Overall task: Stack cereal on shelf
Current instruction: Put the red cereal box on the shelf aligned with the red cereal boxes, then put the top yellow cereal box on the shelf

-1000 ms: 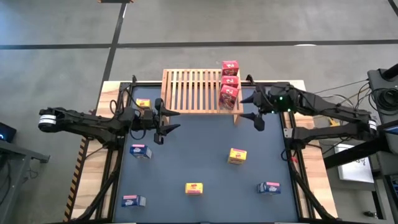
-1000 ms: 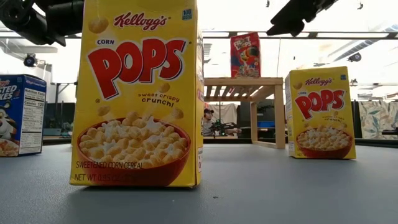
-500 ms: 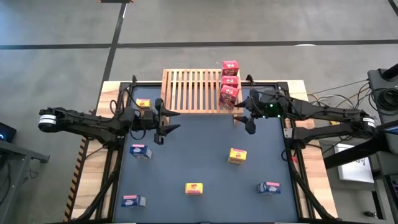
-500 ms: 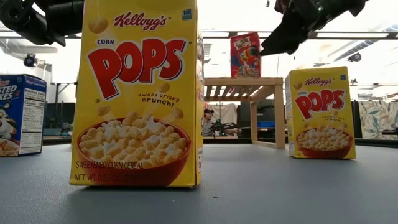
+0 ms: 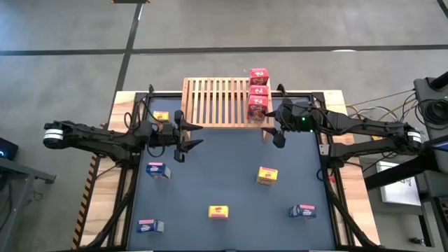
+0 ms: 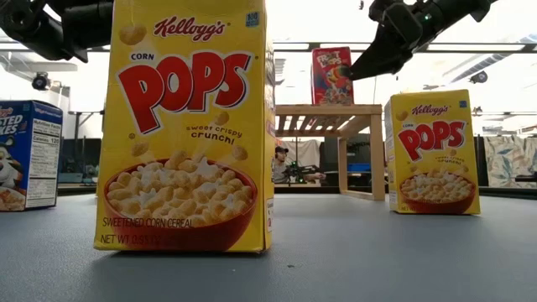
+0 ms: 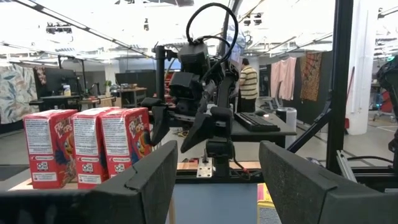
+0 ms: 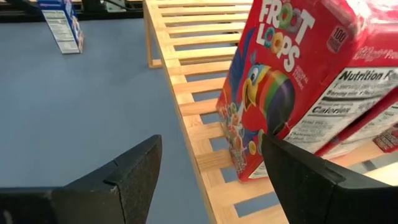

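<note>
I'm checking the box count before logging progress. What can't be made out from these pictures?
- Low view: the big yellow box up close hides the table behind it; only one red box shows on the shelf.
- Low view: the blue box is cut off by the edge.
- High view: box fronts are too small to read.
- Right wrist view: the nearest red box covers the two behind it.

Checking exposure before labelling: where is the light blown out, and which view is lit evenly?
Low view: bright ceiling behind leaves the right gripper a dark silhouette. Left wrist view: ceiling lights glare, but the red boxes read clearly. High view: even light on the shelf, soft shadows.
</note>
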